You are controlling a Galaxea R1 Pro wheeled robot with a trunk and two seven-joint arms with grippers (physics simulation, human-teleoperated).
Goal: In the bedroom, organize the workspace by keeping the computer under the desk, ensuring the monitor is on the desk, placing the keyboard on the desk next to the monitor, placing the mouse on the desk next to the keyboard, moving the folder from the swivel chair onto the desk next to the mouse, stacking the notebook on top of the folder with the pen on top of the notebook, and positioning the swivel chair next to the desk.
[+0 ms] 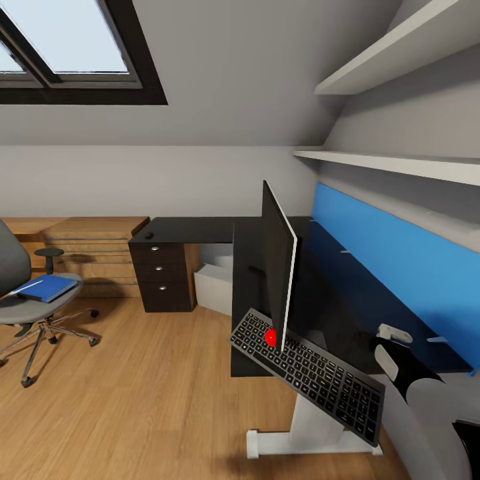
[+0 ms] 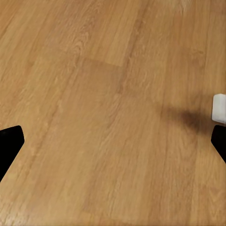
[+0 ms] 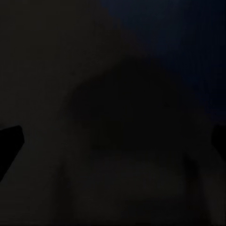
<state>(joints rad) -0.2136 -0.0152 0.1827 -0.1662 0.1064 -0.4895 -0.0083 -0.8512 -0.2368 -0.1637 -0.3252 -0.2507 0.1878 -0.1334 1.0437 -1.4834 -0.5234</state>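
So the keyboard (image 1: 310, 373) hangs off the desk (image 1: 193, 230) front edge, lower center, touching the edge-on monitor (image 1: 279, 267). Folder (image 1: 45, 288) is on the swivel chair (image 1: 27, 300) at far left, open wood floor (image 1: 133, 400) between. Both our jaws look spread, holding nothing.

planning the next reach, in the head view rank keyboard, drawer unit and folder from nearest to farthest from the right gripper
1. Keyboard: overhanging the desk's front edge, just left of the right gripper.
2. Drawer unit: under the desk's far left wing, well beyond the keyboard.
3. Folder: on the chair seat at the far left, farthest away.
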